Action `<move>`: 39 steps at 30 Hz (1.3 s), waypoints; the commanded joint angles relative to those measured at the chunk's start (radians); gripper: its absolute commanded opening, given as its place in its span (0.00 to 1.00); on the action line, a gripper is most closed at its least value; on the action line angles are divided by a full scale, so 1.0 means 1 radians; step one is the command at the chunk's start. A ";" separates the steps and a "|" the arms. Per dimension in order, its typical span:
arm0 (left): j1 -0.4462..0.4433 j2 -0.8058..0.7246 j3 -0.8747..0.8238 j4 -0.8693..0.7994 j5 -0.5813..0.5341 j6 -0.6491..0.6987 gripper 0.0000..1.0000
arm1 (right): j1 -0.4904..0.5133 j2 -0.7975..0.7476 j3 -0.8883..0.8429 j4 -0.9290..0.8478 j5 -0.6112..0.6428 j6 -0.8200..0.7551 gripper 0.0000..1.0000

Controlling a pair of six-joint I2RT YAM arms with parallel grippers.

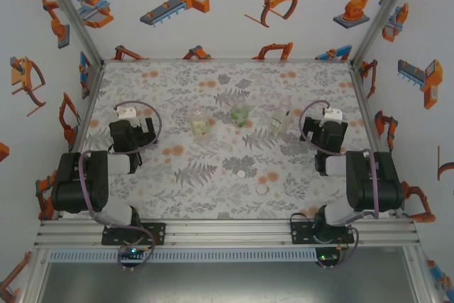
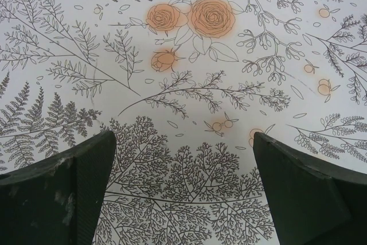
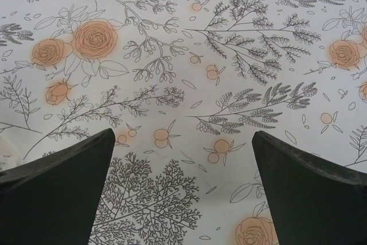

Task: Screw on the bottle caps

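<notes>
A: Near the middle of the floral mat [image 1: 177,83], bottle caps [image 1: 242,174] lie loose. They look light and slick; pinch one across its rim.
B: Fingers?
A: Left gripper [image 2: 183,136] and right gripper [image 3: 183,133] are both spread wide, holding nothing.
B: Beyond?
A: The bottles [image 1: 240,116] stand in a row. They're probably thin-walled and tippy; grasp one by the body.

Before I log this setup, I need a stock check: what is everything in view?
mat: one, grey ferns with orange flowers, under everything
bottles: three, yellowish, green, colourless, in a row mid-mat
caps: two that I can make out, white, second beside the first, nearer than the bottles
walls: white with orange robot pictures, three sides
left gripper: one, dark, open, over bare mat
right gripper: one, dark, open, over bare mat
</notes>
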 commanded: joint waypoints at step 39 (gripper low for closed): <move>-0.083 -0.081 0.035 -0.062 -0.142 0.046 0.97 | -0.001 -0.205 -0.125 0.091 0.041 0.008 0.98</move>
